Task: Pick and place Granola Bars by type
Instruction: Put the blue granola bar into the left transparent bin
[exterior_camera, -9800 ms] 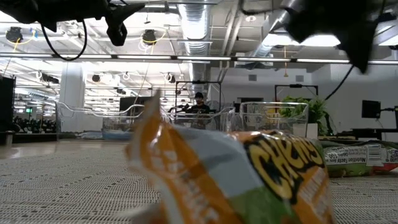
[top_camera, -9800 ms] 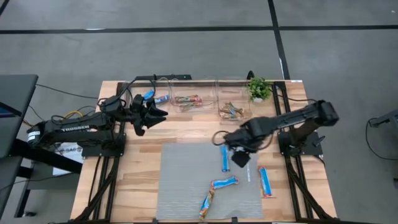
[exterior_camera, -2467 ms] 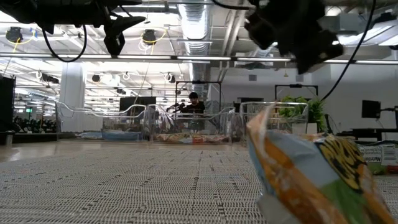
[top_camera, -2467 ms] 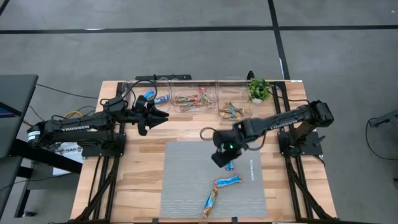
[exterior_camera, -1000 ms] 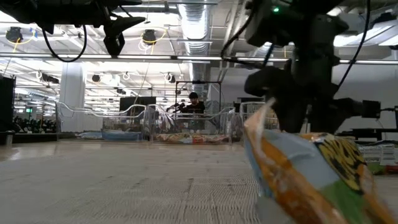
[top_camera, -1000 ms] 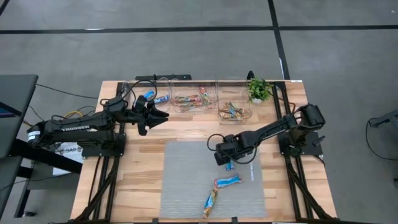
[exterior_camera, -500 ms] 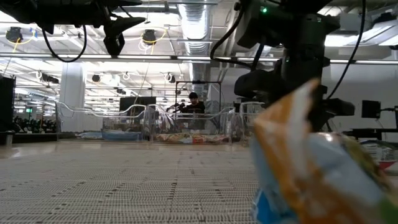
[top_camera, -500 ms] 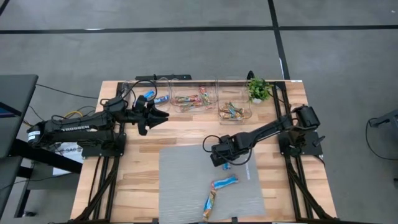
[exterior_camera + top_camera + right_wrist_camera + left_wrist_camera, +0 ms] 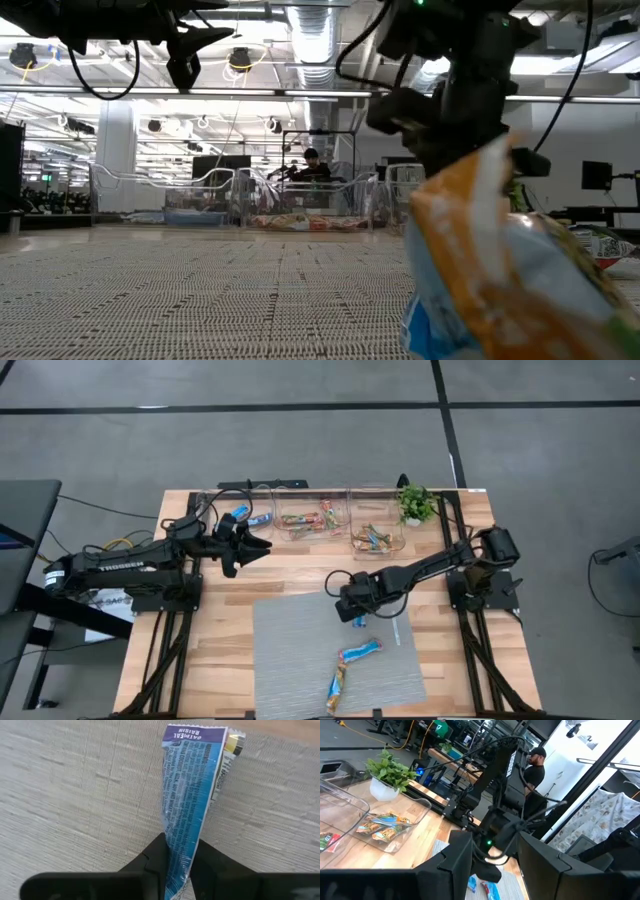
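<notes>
The right gripper (image 9: 178, 862) is clamped around the middle of a bright blue wrapped granola bar (image 9: 192, 810), whose long axis runs straight out from the dark fingers (image 9: 157, 857) over the grey woven mat (image 9: 300, 650). In the high view the bar (image 9: 360, 622) lies at about six o'clock of the gripper (image 9: 347, 600). Two more bars lie on the mat: a blue-orange one (image 9: 359, 652) and an orange-brown one (image 9: 336, 687). The left gripper (image 9: 255, 544), jaws apart and empty, hovers beside three clear bins (image 9: 312, 510).
</notes>
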Robot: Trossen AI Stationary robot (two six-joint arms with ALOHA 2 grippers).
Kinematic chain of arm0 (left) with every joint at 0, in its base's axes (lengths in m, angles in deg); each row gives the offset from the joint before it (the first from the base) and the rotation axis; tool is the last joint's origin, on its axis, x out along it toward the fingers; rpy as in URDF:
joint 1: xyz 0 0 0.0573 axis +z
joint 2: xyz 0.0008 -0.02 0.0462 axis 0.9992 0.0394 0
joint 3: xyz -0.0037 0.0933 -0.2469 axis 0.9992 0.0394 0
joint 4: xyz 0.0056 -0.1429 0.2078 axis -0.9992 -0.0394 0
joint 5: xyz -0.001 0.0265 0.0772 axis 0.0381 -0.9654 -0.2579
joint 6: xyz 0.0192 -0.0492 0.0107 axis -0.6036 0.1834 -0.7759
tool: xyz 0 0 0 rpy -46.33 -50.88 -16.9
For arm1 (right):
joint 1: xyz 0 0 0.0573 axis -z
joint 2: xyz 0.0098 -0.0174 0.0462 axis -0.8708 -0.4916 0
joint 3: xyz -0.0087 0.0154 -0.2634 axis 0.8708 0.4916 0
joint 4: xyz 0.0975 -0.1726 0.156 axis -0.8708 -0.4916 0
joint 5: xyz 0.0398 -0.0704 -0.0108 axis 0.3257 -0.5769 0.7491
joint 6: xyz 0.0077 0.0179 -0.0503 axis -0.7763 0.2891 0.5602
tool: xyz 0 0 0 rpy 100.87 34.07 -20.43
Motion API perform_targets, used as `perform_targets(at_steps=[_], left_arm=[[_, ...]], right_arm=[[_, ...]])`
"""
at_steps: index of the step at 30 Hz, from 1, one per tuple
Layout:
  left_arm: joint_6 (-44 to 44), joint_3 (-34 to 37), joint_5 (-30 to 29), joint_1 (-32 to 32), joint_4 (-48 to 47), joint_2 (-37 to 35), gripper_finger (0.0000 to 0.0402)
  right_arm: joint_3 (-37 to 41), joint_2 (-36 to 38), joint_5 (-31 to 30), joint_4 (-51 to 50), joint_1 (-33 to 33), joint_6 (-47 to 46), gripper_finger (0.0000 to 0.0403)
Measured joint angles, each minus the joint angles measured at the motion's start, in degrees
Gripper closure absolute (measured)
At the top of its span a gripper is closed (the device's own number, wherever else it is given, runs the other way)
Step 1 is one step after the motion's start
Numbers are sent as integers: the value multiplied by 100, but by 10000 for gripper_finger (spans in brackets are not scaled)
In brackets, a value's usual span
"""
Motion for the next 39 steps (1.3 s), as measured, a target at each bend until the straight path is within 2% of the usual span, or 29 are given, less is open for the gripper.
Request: perform_targets(at_steps=[6, 9, 16, 20, 29, 32, 39], left_arm=[[0, 0, 4, 2, 15, 0, 254], [0, 0, 4, 0, 13, 0, 254], [105, 0, -44, 0, -21, 2, 254], [326, 0, -155, 0, -44, 2, 254], [787, 0, -620, 2, -99, 71, 254], [932, 0, -625, 2, -33, 233, 254], [1105, 0, -315, 2, 825, 802, 254]], right_arm=[[2, 438, -30, 148, 205, 256, 347], [2, 658, -42, 724, 364, 601, 347], [-9, 826, 138, 3513, 822, 2018, 347], [-20, 795, 531, 4849, 1109, 2232, 347], [-365, 782, 597, 4899, 1520, 2866, 347], [-560, 782, 600, 4831, 1577, 3142, 347], [-1003, 782, 599, 4212, 1666, 3564, 347]])
